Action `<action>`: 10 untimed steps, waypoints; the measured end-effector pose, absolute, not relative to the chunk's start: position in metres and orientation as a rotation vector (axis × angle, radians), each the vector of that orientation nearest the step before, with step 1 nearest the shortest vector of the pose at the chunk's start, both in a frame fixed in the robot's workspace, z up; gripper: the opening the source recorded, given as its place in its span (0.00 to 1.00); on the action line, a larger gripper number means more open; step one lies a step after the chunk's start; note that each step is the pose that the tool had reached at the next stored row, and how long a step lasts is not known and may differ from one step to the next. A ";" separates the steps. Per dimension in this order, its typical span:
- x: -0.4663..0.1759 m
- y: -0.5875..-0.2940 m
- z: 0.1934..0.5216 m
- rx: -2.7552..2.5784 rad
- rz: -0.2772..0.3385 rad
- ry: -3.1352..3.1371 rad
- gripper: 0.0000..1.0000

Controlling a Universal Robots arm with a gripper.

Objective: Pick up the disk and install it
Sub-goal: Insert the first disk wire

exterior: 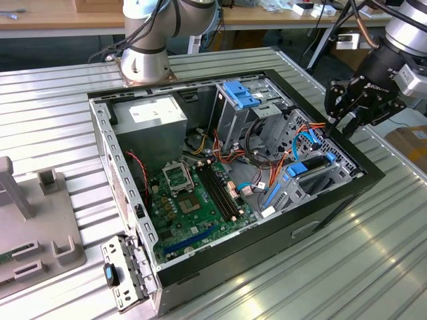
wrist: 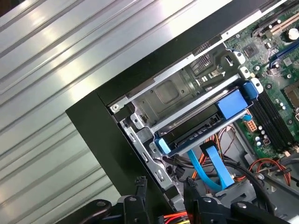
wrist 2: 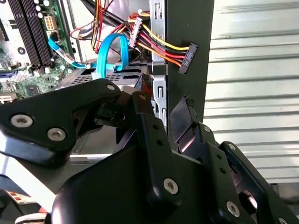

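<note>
The disk (wrist: pixel 198 129) sits in the drive bay at the front corner of the open computer case (exterior: pixel 337 203), framed by its bright blue carrier rail (wrist: pixel 232 103). In the exterior view the blue rail (exterior: pixel 301 169) lies flat at the case's right end. A blue data cable (wrist: pixel 216 167) loops up beside the disk bay. My gripper (exterior: pixel 338 125) hovers just above the case's right wall, close to the disk bay. Its fingers (wrist 2: pixel 141 103) stand apart with nothing held. In both wrist views the gripper (wrist: pixel 164 189) straddles the black case wall near the bundle of red, yellow and black power wires (wrist 2: pixel 163 46).
The case lies on its side on a ribbed metal table (exterior: pixel 373 267). Inside are the green motherboard (exterior: pixel 193 200), a grey power-supply box (exterior: pixel 157 117) and an upright metal cage with a blue bracket (exterior: pixel 239 93). A grey fixture (exterior: pixel 33 227) stands at the exterior view's left.
</note>
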State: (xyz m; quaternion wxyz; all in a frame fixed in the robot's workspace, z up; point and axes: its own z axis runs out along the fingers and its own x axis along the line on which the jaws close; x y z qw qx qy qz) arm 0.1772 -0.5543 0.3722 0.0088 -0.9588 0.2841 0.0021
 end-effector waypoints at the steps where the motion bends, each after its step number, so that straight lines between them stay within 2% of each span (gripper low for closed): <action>1: 0.179 -0.554 0.372 -2.997 0.006 0.881 0.44; 10: 0.188 -0.546 0.371 -3.029 0.008 0.766 0.44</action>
